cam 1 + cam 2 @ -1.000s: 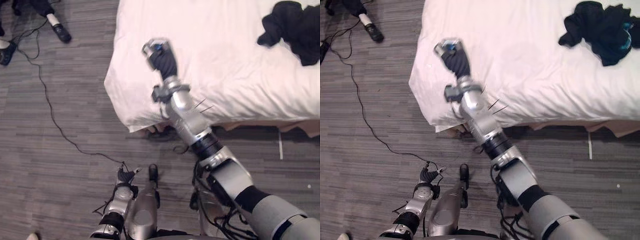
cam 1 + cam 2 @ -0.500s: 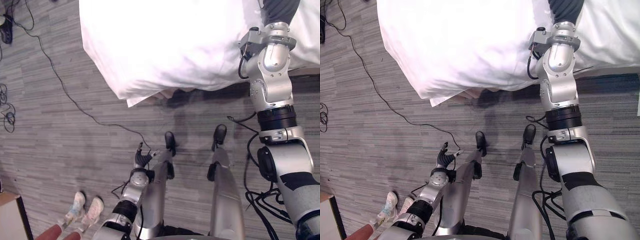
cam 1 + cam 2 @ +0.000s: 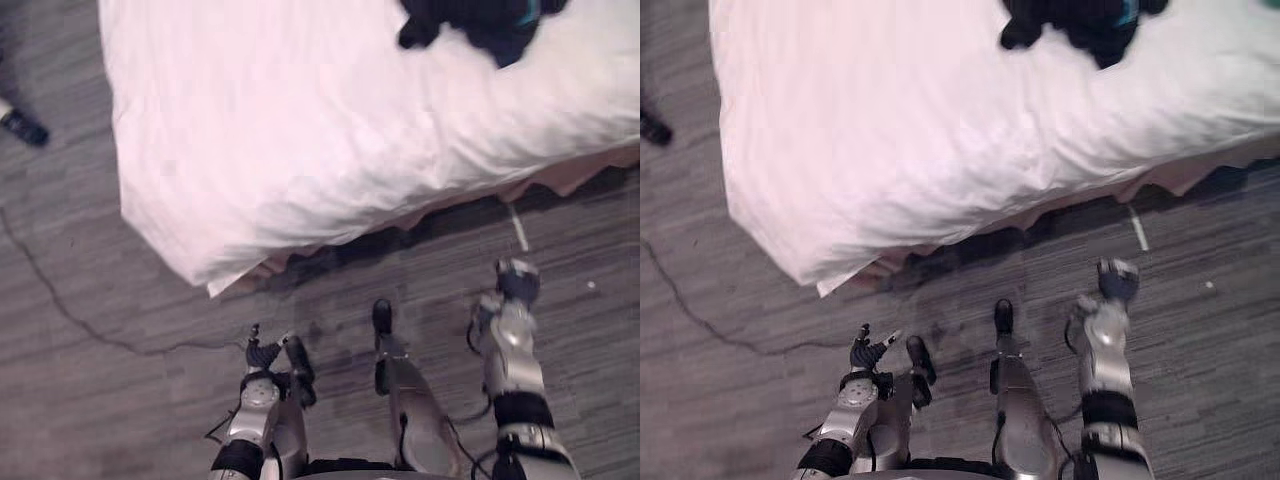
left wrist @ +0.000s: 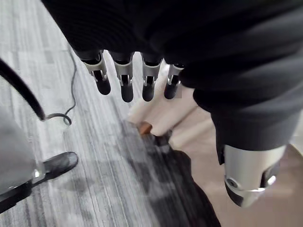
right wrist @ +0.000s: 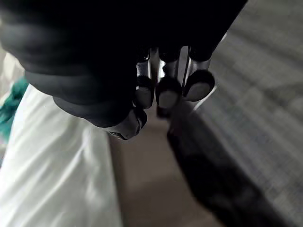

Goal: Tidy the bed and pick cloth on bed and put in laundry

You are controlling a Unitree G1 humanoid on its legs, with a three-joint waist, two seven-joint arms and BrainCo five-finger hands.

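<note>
A dark cloth (image 3: 470, 18) with a teal patch lies crumpled at the far right of the bed (image 3: 300, 130), which is covered by a white duvet. My right hand (image 3: 515, 280) hangs low at my side over the carpet, just short of the bed's near edge. In its wrist view the fingers (image 5: 168, 90) are relaxed and hold nothing, with white bedding (image 5: 57, 179) beside them. Down by my left side my left hand (image 3: 262, 352) is over the floor. Its fingers (image 4: 125, 85) are straight and empty, pointing toward the bed's corner (image 4: 161, 113).
The duvet's corner (image 3: 215, 275) droops toward the grey carpet at the near left. A person's dark shoe (image 3: 22, 125) stands on the floor left of the bed. A white strip (image 3: 517, 228) marks the carpet by the bed's near edge.
My right hand has come off the bed and dropped to my side. The camera has swung, so the dark cloth is back in view at the far edge.
</note>
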